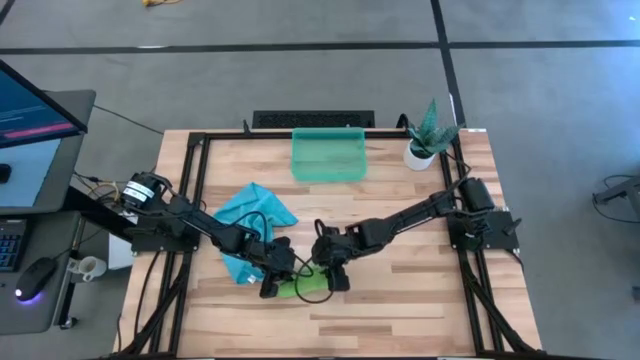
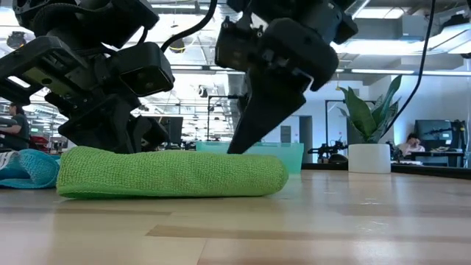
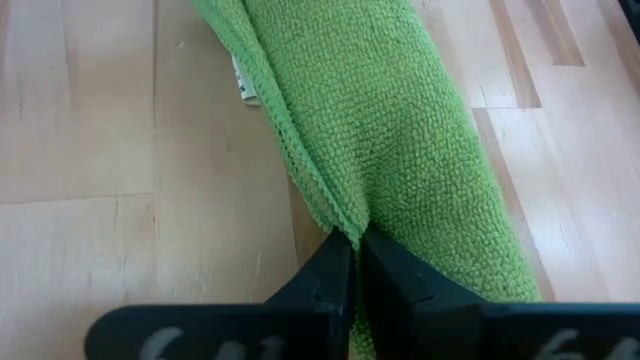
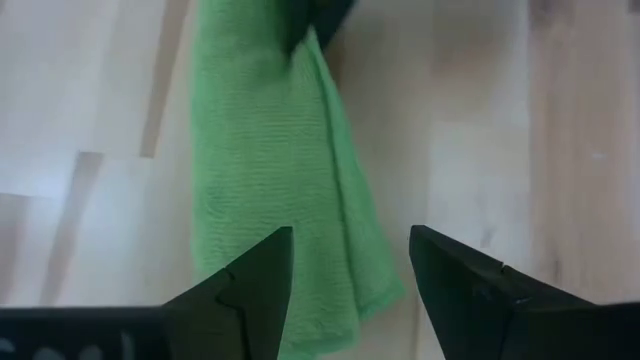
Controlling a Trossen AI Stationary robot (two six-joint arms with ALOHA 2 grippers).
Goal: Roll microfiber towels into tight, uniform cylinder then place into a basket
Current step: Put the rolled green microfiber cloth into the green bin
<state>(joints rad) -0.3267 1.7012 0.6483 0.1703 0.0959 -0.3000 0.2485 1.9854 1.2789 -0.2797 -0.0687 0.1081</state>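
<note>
The rolled towel (image 2: 171, 172) is lime green with a fine nubbly weave; a small white tag (image 3: 241, 82) shows at its edge. The other towel (image 1: 256, 212) is light turquoise blue. The basket (image 1: 328, 156) is translucent teal-green. The surface (image 1: 400, 290) is pale wood in plank strips. Both arms' fingers (image 4: 468, 290) are dark, near black. The plant pot (image 1: 419, 156) is white, its leaves green.

Robotics lab inside a large open-plan office. Butcher-block table (image 1: 400, 290) fenced by a black metal frame (image 1: 200, 180), two dark arms bolted at its sides. Grey concrete floor (image 1: 540, 90) with dark seams. Monitor (image 1: 30, 120), keyboard (image 1: 10, 245) and mouse (image 1: 38, 270) on a side desk. Beyond the table: exposed ceiling ducts (image 2: 412, 29), strip lights, more screens (image 2: 434, 132), seated people at desks (image 2: 408, 145) (faces too small to matter). Potted plant (image 2: 366, 125) on table corner.
</note>
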